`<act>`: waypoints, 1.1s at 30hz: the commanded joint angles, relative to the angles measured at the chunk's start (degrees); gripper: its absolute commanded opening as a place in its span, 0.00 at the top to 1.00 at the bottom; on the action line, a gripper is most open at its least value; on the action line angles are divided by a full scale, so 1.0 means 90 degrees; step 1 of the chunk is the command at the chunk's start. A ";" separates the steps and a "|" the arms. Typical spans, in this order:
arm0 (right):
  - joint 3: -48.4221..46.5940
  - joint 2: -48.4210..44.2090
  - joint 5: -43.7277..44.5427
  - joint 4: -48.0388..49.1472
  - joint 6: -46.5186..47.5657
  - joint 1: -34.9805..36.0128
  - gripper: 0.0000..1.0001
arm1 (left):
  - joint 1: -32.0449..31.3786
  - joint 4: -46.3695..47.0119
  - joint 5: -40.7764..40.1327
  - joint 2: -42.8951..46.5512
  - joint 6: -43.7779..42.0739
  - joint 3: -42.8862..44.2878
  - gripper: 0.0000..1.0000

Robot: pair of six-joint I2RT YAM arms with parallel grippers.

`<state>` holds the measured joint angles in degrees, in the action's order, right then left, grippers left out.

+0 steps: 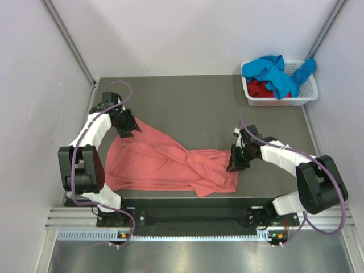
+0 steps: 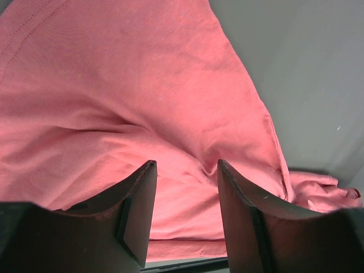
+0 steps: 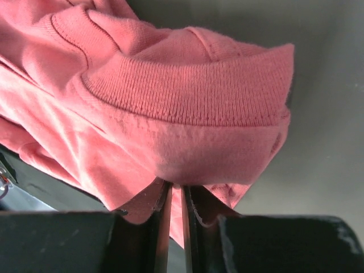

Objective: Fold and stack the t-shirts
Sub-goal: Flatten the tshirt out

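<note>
I judge the job to be near its start: nothing is folded and there is no stack anywhere. The salmon-pink t-shirt (image 1: 159, 165) lies rumpled on the tabletop (image 1: 193, 108) near its front edge, twisted and bunched toward the right, so it needs flattening before any fold can go in.

My right end effector (image 1: 236, 162) is at the shirt's right end. In the wrist view its fingers are nearly together, clamped on a fold of the cloth just below the ribbed collar (image 3: 182, 96). My left end effector (image 1: 126, 125) is over the far left corner of the same shirt. Its fingers stand apart with pink cloth showing between them, and I cannot tell whether they pinch any of it.

The blue t-shirt (image 1: 273, 71) and the dark red t-shirt (image 1: 260, 88) sit heaped in the white basket (image 1: 310, 94) at the far right corner, both unfolded. So all three are left to fold, then to stack
</note>
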<state>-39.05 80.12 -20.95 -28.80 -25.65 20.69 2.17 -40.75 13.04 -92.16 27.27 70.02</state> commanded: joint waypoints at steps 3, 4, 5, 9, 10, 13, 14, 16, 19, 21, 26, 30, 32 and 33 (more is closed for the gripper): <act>-0.0241 -0.0357 -0.0036 -0.0218 0.0047 -0.0072 0.87 | 0.0012 0.0065 0.0006 0.0133 -0.0051 0.0111 0.48; -0.0251 -0.0376 -0.0036 -0.0247 0.0067 -0.0072 0.84 | 0.0003 0.0065 0.0016 0.0113 -0.0041 0.0120 0.48; -0.0261 -0.0367 -0.0036 -0.0267 0.0076 -0.0072 0.82 | 0.0012 0.0075 0.0026 0.0103 -0.0032 0.0111 0.48; -0.0339 -0.0240 -0.0045 -0.0277 0.0125 -0.0062 0.76 | 0.0012 0.0133 0.0075 0.0064 0.0027 0.0101 0.48; -0.0368 -0.0249 -0.0036 -0.0296 0.0125 -0.0072 0.77 | 0.0012 0.0143 0.0094 0.0064 0.0027 0.0101 0.48; -0.0475 -0.0337 -0.0036 -0.0365 0.0096 -0.0072 0.79 | 0.0012 0.0134 0.0085 0.0084 0.0017 0.0111 0.48; -0.0495 -0.0347 -0.0036 -0.0394 0.0096 -0.0072 0.79 | 0.0012 0.0124 0.0065 0.0093 0.0017 0.0101 0.48; -0.0573 -0.0347 -0.0074 -0.0472 0.0115 -0.0072 0.80 | 0.0012 0.0124 0.0065 0.0084 0.0007 0.0101 0.48; -0.0574 -0.0318 -0.0104 -0.0521 0.0125 -0.0072 0.83 | 0.0012 0.0133 0.0084 0.0074 0.0017 0.0101 0.48; -0.0506 -0.0308 -0.0075 -0.0502 0.0125 -0.0072 0.83 | 0.0012 0.0133 0.0094 0.0064 0.0017 0.0120 0.48; -0.0437 -0.0162 -0.0084 -0.0453 0.0125 -0.0072 0.83 | 0.0012 0.0124 0.0094 0.0025 0.0008 0.0160 0.48; -0.0437 -0.0220 -0.0114 -0.0462 0.0106 -0.0072 0.89 | 0.0012 0.0114 0.0094 0.0015 -0.0012 0.0169 0.48; -0.0437 -0.0201 -0.0133 -0.0462 0.0115 -0.0062 0.88 | 0.0012 0.0114 0.0104 0.0006 -0.0012 0.0160 0.48; -0.0398 -0.0172 -0.0143 -0.0453 0.0096 -0.0072 0.87 | 0.0012 0.0114 0.0114 0.0006 -0.0002 0.0160 0.48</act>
<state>-42.11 78.56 -21.17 -32.82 -25.10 20.64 2.17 -40.71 13.08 -92.31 27.31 70.02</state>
